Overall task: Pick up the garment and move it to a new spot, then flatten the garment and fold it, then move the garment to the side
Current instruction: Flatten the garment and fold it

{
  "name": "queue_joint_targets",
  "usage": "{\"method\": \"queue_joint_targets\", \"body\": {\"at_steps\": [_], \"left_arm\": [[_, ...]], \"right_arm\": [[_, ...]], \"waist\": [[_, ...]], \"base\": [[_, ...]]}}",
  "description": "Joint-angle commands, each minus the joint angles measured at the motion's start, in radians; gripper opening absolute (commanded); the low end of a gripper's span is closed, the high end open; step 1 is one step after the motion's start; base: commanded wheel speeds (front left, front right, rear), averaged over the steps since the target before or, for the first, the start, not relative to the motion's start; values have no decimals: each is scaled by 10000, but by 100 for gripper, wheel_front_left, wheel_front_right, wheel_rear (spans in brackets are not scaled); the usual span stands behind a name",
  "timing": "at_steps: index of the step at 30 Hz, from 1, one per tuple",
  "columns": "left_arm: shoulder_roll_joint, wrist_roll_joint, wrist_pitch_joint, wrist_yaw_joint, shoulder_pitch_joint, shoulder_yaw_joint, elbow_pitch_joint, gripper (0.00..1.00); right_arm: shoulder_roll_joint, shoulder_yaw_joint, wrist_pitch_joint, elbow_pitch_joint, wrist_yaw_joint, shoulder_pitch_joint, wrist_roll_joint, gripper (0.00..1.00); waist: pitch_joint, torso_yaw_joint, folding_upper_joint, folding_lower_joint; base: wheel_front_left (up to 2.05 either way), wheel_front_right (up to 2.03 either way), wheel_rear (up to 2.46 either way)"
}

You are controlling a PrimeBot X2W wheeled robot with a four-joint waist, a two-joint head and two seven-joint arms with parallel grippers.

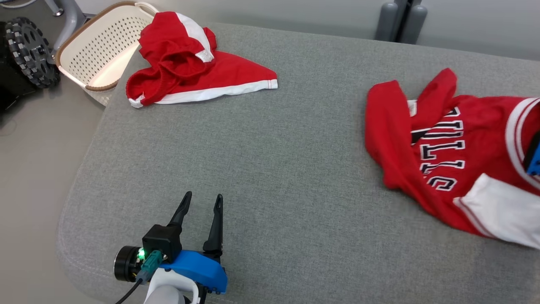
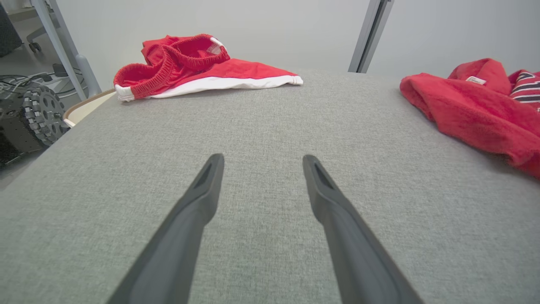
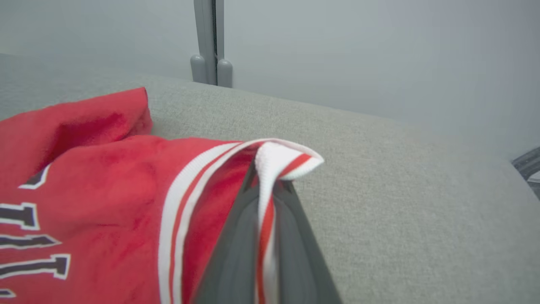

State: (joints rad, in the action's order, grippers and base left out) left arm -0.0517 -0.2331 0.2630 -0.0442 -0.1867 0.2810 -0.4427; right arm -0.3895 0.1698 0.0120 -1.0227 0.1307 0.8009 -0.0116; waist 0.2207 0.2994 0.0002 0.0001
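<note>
Two red garments, one caught in my right jaws

At the far left of the head view, a black studded wheel (image 1: 31, 50) stands on the floor. Beside it, a cream perforated laundry basket (image 1: 97, 55) sits against the corner of the grey padded surface (image 1: 274, 169).

Just right of the basket, a pair of red shorts (image 1: 190, 63) with white trim lies crumpled on the surface's far left corner. Its elastic waistband gapes toward my left wrist camera.

My left gripper (image 1: 203, 196) is near the front edge, low over bare grey fabric. Its two fingers are spread wide with nothing between them, and it is well apart from both garments.

Further right, the red jersey (image 1: 443, 147) with black-and-white block lettering lies rumpled on the right side of the surface.

My right gripper (image 3: 270, 190) is at the jersey's right edge. Its fingers are pressed together on the white-and-red striped ribbed trim, and a fold of that trim stands up over my fingertips. The rest of the jersey spreads away to the left in that wrist view.

Beyond the surface's far edge, a grey post (image 3: 211, 42) rises against the pale wall.
</note>
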Motion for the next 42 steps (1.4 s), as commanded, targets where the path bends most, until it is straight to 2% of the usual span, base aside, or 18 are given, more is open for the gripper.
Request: {"method": "queue_joint_targets", "body": {"at_steps": [1,5,6,7,8,9,13,18,24,29,33,38,39,40,42], "left_arm": [[18,-7,27,13,-133,45,79,100],[18,-49,27,62,-173,77,141,100],[19,-60,27,74,-176,69,151,100],[18,-68,27,81,-166,57,155,100],[19,-69,27,76,-151,42,155,100],[20,-65,27,95,-143,32,157,100],[14,2,27,133,-81,-18,161,100],[18,73,27,89,69,-109,92,100],[15,141,27,14,125,-105,55,100],[15,82,27,3,36,32,114,100],[19,-35,27,31,-31,145,139,100],[20,-182,27,94,-69,319,155,100],[17,-214,27,122,-59,340,162,100],[17,-218,27,143,-42,349,164,100],[17,-248,27,168,3,358,146,100]], "right_arm": [[-273,126,114,-82,1,315,-200,0],[-768,499,277,-405,1,674,-664,0],[-802,638,343,-477,1,727,-727,6],[-816,816,426,-506,1,755,-828,41],[-833,937,466,-589,1,752,-939,97],[-832,1040,558,-659,1,759,-1007,100],[-728,1237,958,-877,1,699,-1354,100],[-282,965,1579,-820,1,516,-1817,100],[1104,-81,2059,-943,1,538,-1602,100],[2130,-1461,1904,-1511,1,784,-937,100],[2265,-2385,1520,-2014,1,856,-521,100],[1939,-2643,944,-2344,1,812,-131,100],[1892,-2628,877,-2369,1,792,-84,89],[1856,-2622,883,-2394,1,769,-28,47],[1774,-2659,974,-2415,1,731,23,0]], "waist": [[52,78,-2,-1],[101,153,-2,-1],[97,147,-2,-1],[84,130,-2,-1],[69,100,-2,-1],[51,62,-2,-1],[-87,-165,-2,-1],[-403,-527,-2,-1],[-616,-729,-2,-1],[-505,-489,-2,-1],[-325,-122,-2,-1],[-160,318,-2,-1],[-152,379,-2,-1],[-153,426,-2,-1],[-173,473,-2,-1]], "base": [[0,0,0],[0,0,0],[0,0,0],[0,0,0],[0,0,0],[0,0,0],[0,0,0],[0,0,0],[0,0,0],[0,0,0],[0,0,0],[0,0,0],[0,0,0],[0,0,0],[0,0,0]]}}
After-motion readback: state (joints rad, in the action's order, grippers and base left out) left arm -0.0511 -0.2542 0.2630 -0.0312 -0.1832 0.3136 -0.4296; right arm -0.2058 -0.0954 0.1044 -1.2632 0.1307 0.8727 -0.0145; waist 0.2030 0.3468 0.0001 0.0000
